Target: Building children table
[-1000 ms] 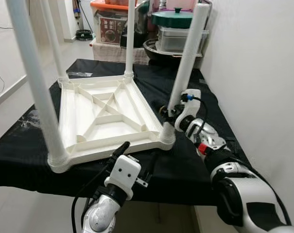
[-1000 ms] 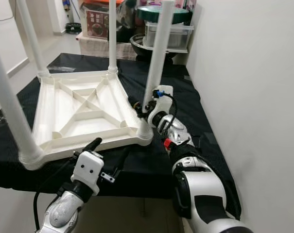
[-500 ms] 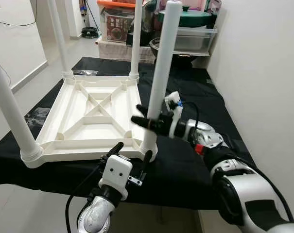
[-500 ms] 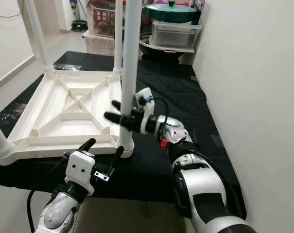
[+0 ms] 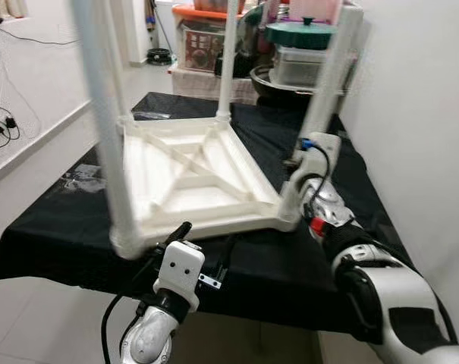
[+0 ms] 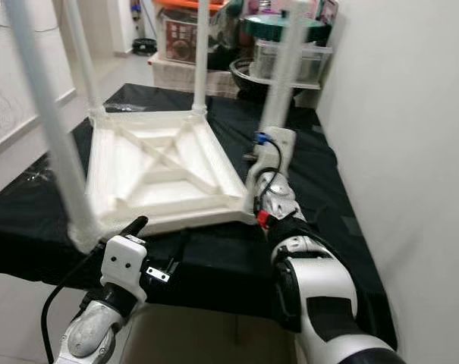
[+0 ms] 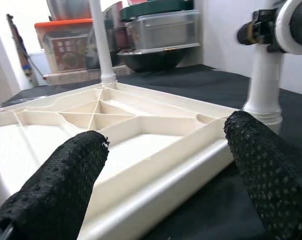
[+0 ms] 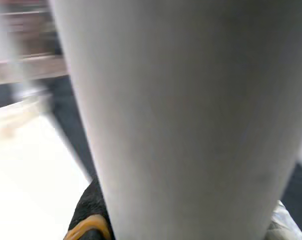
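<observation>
A white children's table (image 5: 191,178) lies upside down on the black cloth (image 5: 55,235), its four legs pointing up. My right gripper (image 5: 300,173) is at the near right leg (image 5: 325,87), partway up, above its socket. In the right wrist view that leg (image 8: 180,110) is pressed close, with a black fingertip (image 8: 91,210) against it. My left gripper (image 7: 165,136) is held open at the near edge of the table, its two black fingers (image 7: 61,190) apart with nothing between them.
Stacked storage boxes, a green-lidded pot (image 5: 301,34) and an orange-lidded box (image 5: 206,14) stand behind the table. A white wall (image 5: 419,114) runs close along the right. A clear plastic bag (image 5: 81,174) lies on the cloth at the left.
The camera has shifted. My right hand has turned around the near right leg; its fingers, which stuck out to the left, are now hidden behind it. The left gripper stays open.
</observation>
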Robot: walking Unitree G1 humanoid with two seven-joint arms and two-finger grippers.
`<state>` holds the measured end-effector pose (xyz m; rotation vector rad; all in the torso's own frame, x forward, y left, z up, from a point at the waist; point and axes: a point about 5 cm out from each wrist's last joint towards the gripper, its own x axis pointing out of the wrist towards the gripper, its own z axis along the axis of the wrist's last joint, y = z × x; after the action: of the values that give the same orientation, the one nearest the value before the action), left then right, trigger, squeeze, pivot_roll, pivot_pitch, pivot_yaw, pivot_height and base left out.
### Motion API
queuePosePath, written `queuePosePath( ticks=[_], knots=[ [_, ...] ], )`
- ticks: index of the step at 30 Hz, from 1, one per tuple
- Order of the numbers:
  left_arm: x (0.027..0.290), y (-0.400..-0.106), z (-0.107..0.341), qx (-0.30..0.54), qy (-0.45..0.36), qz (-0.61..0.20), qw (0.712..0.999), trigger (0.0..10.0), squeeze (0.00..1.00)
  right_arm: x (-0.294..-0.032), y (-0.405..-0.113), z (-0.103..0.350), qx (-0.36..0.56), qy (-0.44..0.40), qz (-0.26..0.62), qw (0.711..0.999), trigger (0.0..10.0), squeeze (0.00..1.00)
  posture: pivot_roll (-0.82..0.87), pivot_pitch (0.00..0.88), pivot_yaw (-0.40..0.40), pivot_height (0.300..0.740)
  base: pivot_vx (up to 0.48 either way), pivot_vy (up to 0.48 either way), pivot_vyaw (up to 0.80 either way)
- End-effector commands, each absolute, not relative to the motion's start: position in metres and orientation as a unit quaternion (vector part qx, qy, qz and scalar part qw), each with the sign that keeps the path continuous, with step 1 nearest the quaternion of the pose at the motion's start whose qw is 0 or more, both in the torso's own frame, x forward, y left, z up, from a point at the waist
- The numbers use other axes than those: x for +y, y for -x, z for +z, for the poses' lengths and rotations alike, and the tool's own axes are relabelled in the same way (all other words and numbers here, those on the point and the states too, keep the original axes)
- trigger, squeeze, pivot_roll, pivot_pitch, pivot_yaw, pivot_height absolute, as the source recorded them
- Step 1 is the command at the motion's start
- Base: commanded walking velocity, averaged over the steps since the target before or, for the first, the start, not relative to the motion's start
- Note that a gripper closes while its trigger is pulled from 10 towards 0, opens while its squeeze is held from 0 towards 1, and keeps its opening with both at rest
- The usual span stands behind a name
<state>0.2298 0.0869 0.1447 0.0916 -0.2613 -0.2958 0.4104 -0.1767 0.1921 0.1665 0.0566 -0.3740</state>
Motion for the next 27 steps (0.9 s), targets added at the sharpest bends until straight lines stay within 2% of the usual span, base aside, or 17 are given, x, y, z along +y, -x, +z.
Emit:
queuePosePath(
  ticks=[1, 2, 3, 6, 7, 8, 10, 13, 15, 16, 17, 18, 19, 20, 23, 24, 27],
  knots=[
    [0.084, -0.229, 0.143, -0.125, -0.044, -0.153, 0.979, 10.0, 0.00, -0.163, -0.408, 0.178, 0.068, -0.109, -0.192, 0.973, 5.3, 0.00, 0.09, 0.034, -0.115, 0.740, 0.000, 0.000, 0.00],
    [0.084, -0.229, 0.143, -0.125, -0.044, -0.153, 0.979, 10.0, 0.00, -0.163, -0.408, 0.178, 0.068, -0.109, -0.192, 0.973, 5.3, 0.00, 0.09, 0.034, -0.115, 0.740, 0.000, 0.000, 0.00],
    [0.084, -0.229, 0.143, -0.125, -0.044, -0.154, 0.979, 10.0, 0.00, -0.152, -0.410, 0.183, 0.063, -0.108, -0.166, 0.978, 10.0, 0.00, 0.09, 0.031, -0.114, 0.740, 0.000, 0.000, 0.00],
    [0.083, -0.229, 0.143, -0.124, -0.046, -0.155, 0.979, 10.0, 0.00, -0.124, -0.415, 0.204, -0.001, -0.107, -0.057, 0.993, 10.0, 0.00, 0.09, 0.028, -0.115, 0.740, 0.000, 0.000, 0.00],
    [0.083, -0.229, 0.143, -0.124, -0.046, -0.156, 0.979, 10.0, 0.00, -0.119, -0.415, 0.208, -0.019, -0.097, -0.037, 0.994, 10.0, 1.00, 0.09, 0.028, -0.115, 0.740, 0.000, 0.000, 0.00],
    [0.083, -0.229, 0.143, -0.124, -0.046, -0.156, 0.979, 10.0, 0.00, -0.119, -0.415, 0.208, -0.019, -0.097, -0.037, 0.994, 10.0, 1.00, 0.09, 0.028, -0.115, 0.740, 0.000, 0.000, 0.00],
    [0.082, -0.229, 0.143, -0.124, -0.047, -0.157, 0.979, 10.0, 0.00, -0.103, -0.415, 0.212, -0.031, -0.140, 0.074, 0.987, 10.0, 1.00, 0.09, 0.019, -0.116, 0.740, 0.000, 0.000, 0.00],
    [0.082, -0.229, 0.142, -0.124, -0.047, -0.157, 0.979, 10.0, 0.00, -0.100, -0.414, 0.214, -0.039, -0.142, 0.106, 0.983, 10.0, 1.00, 0.09, 0.017, -0.116, 0.740, 0.000, 0.000, 0.00],
    [0.081, -0.229, 0.143, -0.124, -0.047, -0.159, 0.978, 10.0, 0.00, -0.091, -0.411, 0.212, -0.021, -0.153, 0.220, 0.963, 10.0, 1.00, 0.09, 0.016, -0.114, 0.740, 0.000, 0.000, 0.00],
    [0.081, -0.229, 0.143, -0.124, -0.047, -0.159, 0.978, 10.0, 0.00, -0.091, -0.411, 0.212, -0.021, -0.153, 0.220, 0.963, 10.0, 1.00, 0.09, 0.016, -0.114, 0.740, 0.000, 0.000, 0.00],
    [0.081, -0.229, 0.142, -0.124, -0.048, -0.159, 0.978, 10.0, 0.00, -0.087, -0.406, 0.210, -0.012, -0.147, 0.296, 0.944, 10.0, 0.00, 0.09, 0.012, -0.114, 0.740, 0.000, 0.000, 0.00],
    [0.081, -0.229, 0.142, -0.124, -0.048, -0.160, 0.978, 10.0, 0.00, -0.086, -0.400, 0.208, -0.002, -0.139, 0.374, 0.917, 10.0, 0.00, 0.09, 0.012, -0.114, 0.740, 0.000, 0.000, 0.00],
    [0.081, -0.229, 0.142, -0.124, -0.048, -0.160, 0.978, 10.0, 0.00, -0.086, -0.400, 0.208, -0.002, -0.139, 0.374, 0.917, 10.0, 0.00, 0.09, 0.012, -0.114, 0.740, 0.000, 0.000, 0.00],
    [0.081, -0.229, 0.142, -0.124, -0.049, -0.161, 0.978, 10.0, 0.00, -0.087, -0.394, 0.206, 0.003, -0.125, 0.445, 0.887, 10.0, 0.00, 0.09, 0.015, -0.115, 0.740, 0.000, 0.000, 0.00],
    [0.081, -0.229, 0.143, -0.125, -0.049, -0.161, 0.978, 10.0, 0.00, -0.089, -0.389, 0.205, 0.006, -0.116, 0.486, 0.866, 10.0, 0.00, 0.09, 0.017, -0.115, 0.740, 0.000, 0.000, 0.00],
    [0.081, -0.228, 0.143, -0.125, -0.050, -0.161, 0.978, 10.0, 0.00, -0.092, -0.383, 0.203, 0.009, -0.101, 0.535, 0.839, 10.0, 0.00, 0.09, 0.018, -0.116, 0.740, 0.000, 0.000, 0.00],
    [0.080, -0.228, 0.143, -0.126, -0.051, -0.162, 0.977, 10.0, 0.00, -0.093, -0.380, 0.202, 0.011, -0.089, 0.562, 0.822, 10.0, 0.00, 0.09, 0.018, -0.116, 0.740, 0.000, 0.000, 0.00]
  ],
)
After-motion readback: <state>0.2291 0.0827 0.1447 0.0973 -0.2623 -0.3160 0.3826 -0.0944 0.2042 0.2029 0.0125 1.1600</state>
